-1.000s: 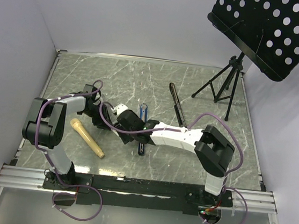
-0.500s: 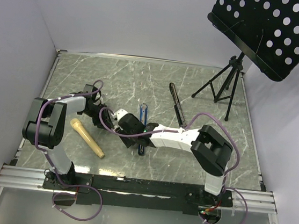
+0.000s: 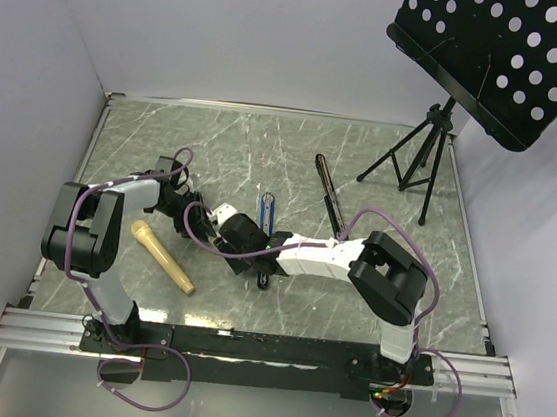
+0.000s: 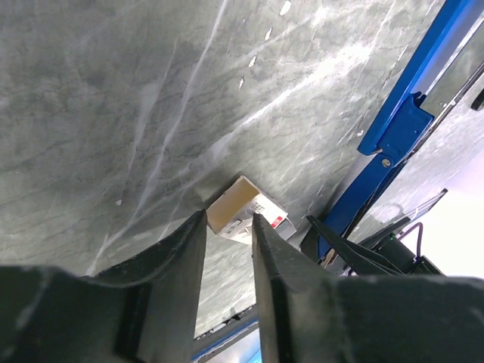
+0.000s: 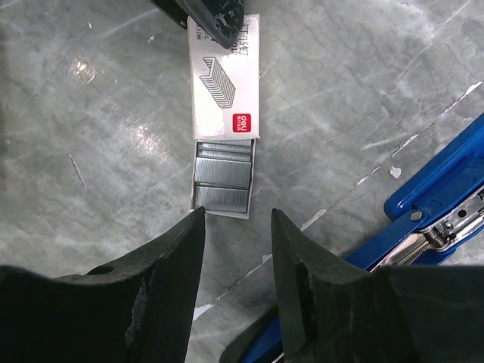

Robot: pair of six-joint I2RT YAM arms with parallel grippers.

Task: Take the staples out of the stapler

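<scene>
Right jaws are spread with nothing between them, low over the surface (image 5: 83,128). The staples (image 5: 221,172) sit just ahead of the gap: silvery strips packed in a white tray that's slid out of the box (image 5: 224,79). The box itself lies further ahead, lengthwise in line with the gap. The blue stapler (image 5: 446,185) is off to the right of these jaws, opened up with its metal rail showing.

Left jaws have only a thin gap between the fingers (image 4: 178,257), and the tan end of the box is right at their tips. Can't tell if they're actually pinching it or just touching. In the right wrist view, one dark left fingertip (image 5: 208,11) overlaps the box's far corner.
</scene>
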